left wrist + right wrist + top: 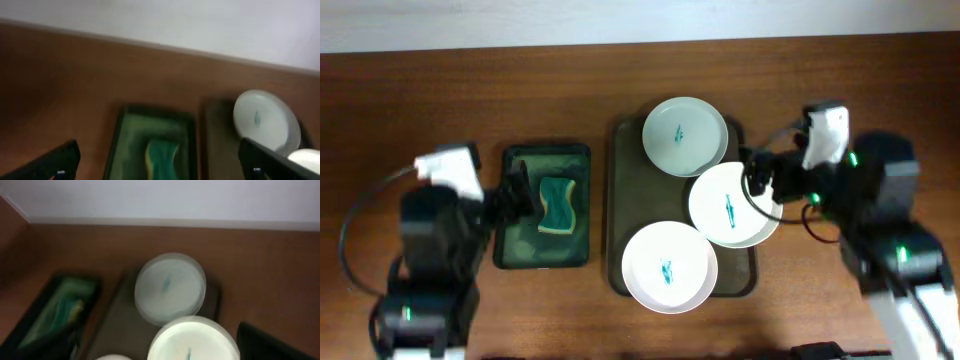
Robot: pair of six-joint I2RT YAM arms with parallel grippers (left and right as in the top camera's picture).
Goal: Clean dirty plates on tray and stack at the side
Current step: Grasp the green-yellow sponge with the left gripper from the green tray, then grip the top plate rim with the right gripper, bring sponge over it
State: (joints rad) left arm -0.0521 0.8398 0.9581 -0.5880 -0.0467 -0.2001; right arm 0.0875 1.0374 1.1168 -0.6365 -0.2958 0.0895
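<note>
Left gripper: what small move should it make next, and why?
Probably ease forward and down so its open fingers straddle the sponge. The left gripper hovers empty at the edge of the small green tray, and the three dirty plates on the large tray all show teal smears. Nothing can be wiped until the sponge is held.

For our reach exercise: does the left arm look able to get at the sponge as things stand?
Probably yes: the left end effector sits at the green tray's edge, the sponge uncovered beside it.
</note>
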